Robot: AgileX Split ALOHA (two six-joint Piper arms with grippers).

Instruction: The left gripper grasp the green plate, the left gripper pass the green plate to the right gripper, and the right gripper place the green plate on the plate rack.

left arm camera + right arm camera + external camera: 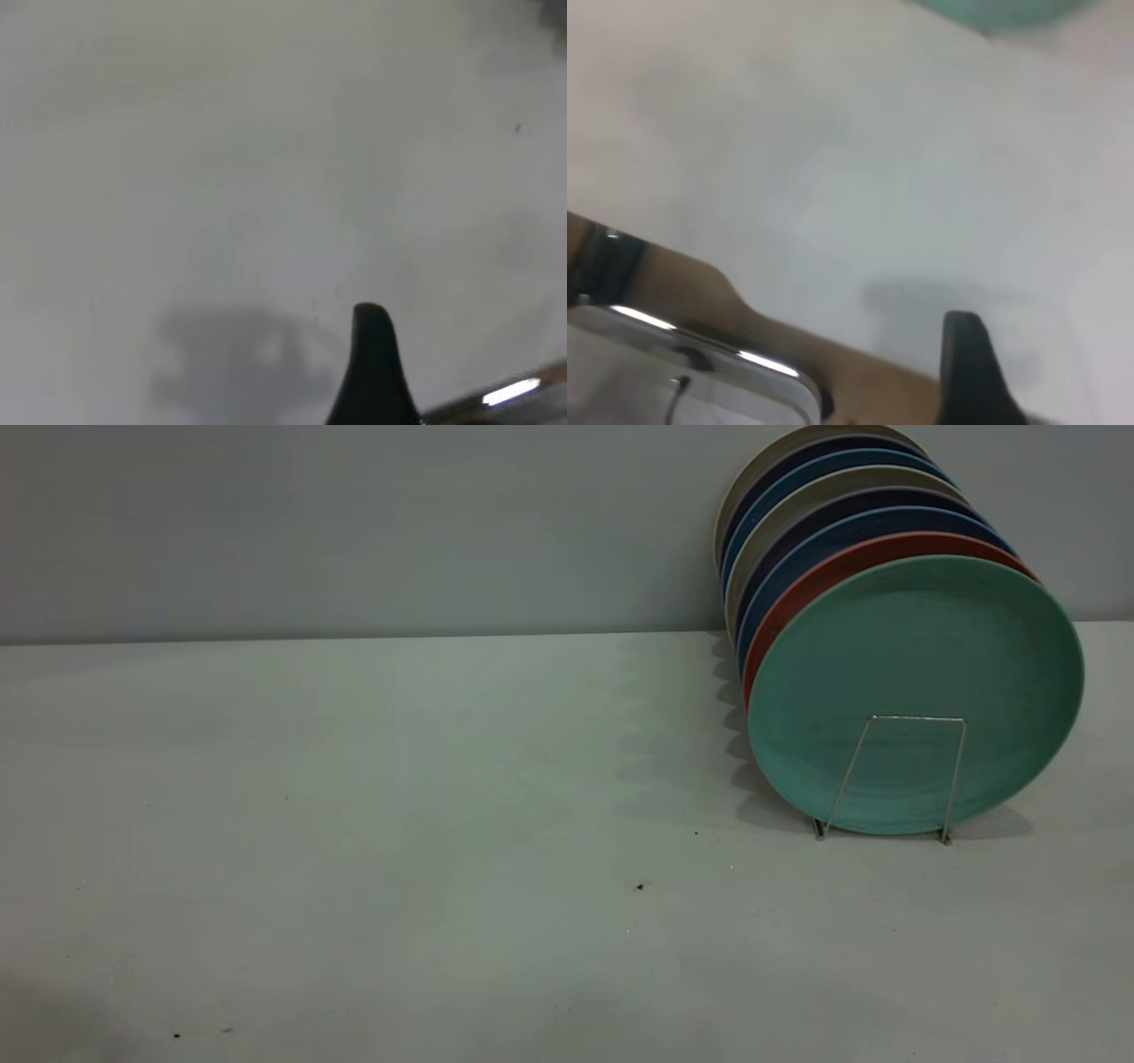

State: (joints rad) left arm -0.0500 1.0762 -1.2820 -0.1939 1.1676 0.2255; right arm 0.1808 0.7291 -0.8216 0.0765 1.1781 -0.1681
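Note:
The green plate (917,655) stands upright in the front slot of the plate rack (919,717), leaning against the salmon-pink plate behind it. A silver wire loop of the rack crosses its lower face. No arm shows in the exterior view. In the left wrist view only one black finger (372,363) of my left gripper shows, over bare table, with a shiny metal part beside it and nothing in it. In the right wrist view one black finger (966,372) of my right gripper shows, also empty, far from the green plate's edge (1010,11).
Several more plates stand in the rack behind the green one: salmon-pink (824,576), dark blue (833,536) and cream (780,460). A grey wall runs behind the table. A wooden edge (700,292) and a shiny metal part (700,354) lie near my right gripper.

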